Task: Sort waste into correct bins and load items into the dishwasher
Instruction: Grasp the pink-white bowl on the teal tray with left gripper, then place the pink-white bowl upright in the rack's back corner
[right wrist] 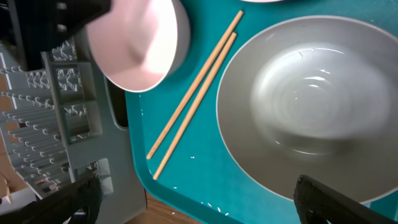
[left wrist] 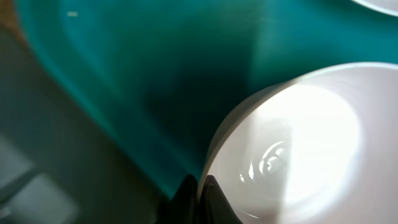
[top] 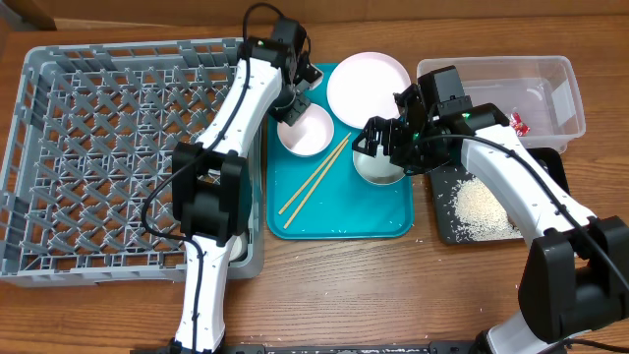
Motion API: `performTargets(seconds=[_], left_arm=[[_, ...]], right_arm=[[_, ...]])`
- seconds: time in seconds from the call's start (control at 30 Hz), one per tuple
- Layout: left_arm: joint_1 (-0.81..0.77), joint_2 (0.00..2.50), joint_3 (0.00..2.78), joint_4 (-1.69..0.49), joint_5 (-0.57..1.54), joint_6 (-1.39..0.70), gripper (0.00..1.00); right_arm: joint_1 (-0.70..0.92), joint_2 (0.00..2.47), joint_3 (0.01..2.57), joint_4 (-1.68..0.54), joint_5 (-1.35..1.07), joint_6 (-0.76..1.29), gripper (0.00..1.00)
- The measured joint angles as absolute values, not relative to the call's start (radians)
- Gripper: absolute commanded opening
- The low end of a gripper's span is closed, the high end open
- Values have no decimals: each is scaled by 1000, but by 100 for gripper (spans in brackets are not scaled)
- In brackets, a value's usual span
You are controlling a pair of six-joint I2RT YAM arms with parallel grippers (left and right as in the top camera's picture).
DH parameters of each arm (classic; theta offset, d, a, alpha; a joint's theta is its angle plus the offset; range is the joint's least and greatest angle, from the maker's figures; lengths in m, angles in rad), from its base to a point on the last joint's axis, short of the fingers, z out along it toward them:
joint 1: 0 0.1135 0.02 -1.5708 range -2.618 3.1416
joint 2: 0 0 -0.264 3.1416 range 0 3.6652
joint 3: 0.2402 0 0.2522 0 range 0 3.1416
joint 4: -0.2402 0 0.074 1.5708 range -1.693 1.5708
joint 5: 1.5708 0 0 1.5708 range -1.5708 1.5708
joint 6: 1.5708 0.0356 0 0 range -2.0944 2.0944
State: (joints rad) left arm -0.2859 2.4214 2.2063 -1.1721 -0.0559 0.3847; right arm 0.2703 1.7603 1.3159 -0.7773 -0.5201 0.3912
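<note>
Overhead view of a wooden table. A big grey dish rack (top: 98,147) fills the left side of the frame. A teal tray (top: 364,211) sits at centre.

On the tray, top to bottom:
- a round pale plate (top: 369,84) at the upper right
- a small white bowl (top: 307,133) at the upper left
- two wooden chopsticks (top: 314,175) lying diagonally side by side
- a wider grey-white bowl (top: 378,167) to the right of the sticks

The left gripper (left wrist: 200,186) is clamped on the small white bowl. In the left wrist view its two fingers pinch the bowl's rim at bottom centre, w/ one finger inside and one outside.

The right gripper (right wrist: 198,185) is spread wide and grasps nothing. In the right wrist view its dark fingers (right wrist: 81,199) sit at the lower left and lower right corners, w/ the grey-white bowl at the right, above the right finger.

At the right of the overhead frame a clear tub (top: 575,98) sits at the top. A red wrapper (top: 519,123) shows near its lower edge. Just below is a black tray (top: 447,231) holding a heap of white rice (top: 482,208).
</note>
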Motion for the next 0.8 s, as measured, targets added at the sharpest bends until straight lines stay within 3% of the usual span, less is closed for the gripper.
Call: performTargets(seconds=[0.2, 0.43, 0.6, 0.8], left_arm=[[-273, 2354, 2323, -1219, -309, 276, 4], [-245, 2238, 2359, -1200, -772, -89, 4], [-227, 2249, 2333, -1198, -1016, -345, 4], [-229, 2354, 2319, -1201, -1193, -498, 4]], right_arm=[[270, 1760, 1316, -770, -511, 391, 100], [270, 1760, 1316, -768, -452, 392, 100], [270, 1760, 1316, -768, -430, 391, 100], [270, 1760, 1316, -768, -402, 391, 100]])
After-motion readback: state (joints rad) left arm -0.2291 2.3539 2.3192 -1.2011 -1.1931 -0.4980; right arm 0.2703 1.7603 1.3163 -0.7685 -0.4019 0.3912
